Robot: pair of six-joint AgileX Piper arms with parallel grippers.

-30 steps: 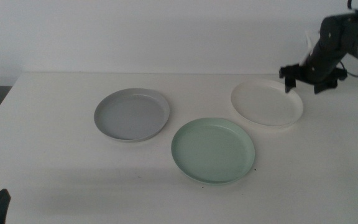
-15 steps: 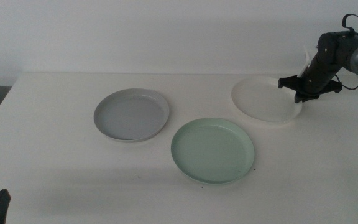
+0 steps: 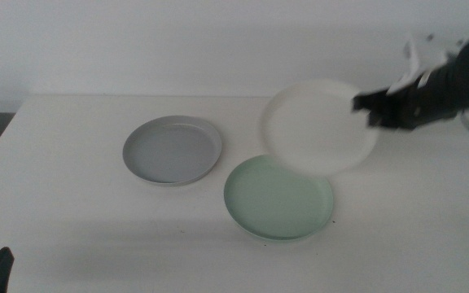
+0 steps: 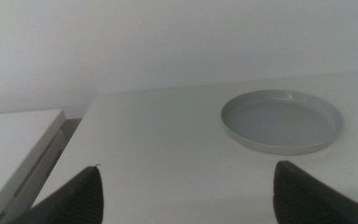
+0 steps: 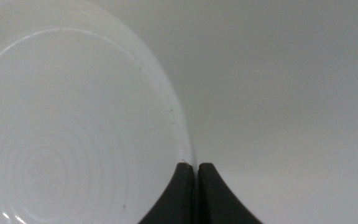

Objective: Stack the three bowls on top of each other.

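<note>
The big white table point(image 3: 72, 212) holds two bowls. The grey bowl point(image 3: 172, 150) sits flat near the middle of the table, and the left wrist view shows it too, lying on the tabletop point(image 4: 283, 120). The mint green bowl point(image 3: 278, 196) sits flat at about 4 o'clock from the grey one, close by but not touching it.

The white bowl point(image 3: 320, 125) is up in the air and tipped, with its open side turned toward the camera. It hangs at about 1 o'clock from the green bowl, and its low edge covers a bit of the green bowl's far rim in the middle view.

The right gripper point(image 3: 370, 111) comes in from the right side and looks blurry. It pinches the white bowl's rim at the bowl's 3 o'clock edge. In the right wrist view point(image 5: 196, 169) the two dark jaws are squeezed almost together on the thin rim.

The left gripper point(image 4: 188, 186) waits well above the near left corner of the table. Its jaws are spread wide apart and hold nothing.
</note>
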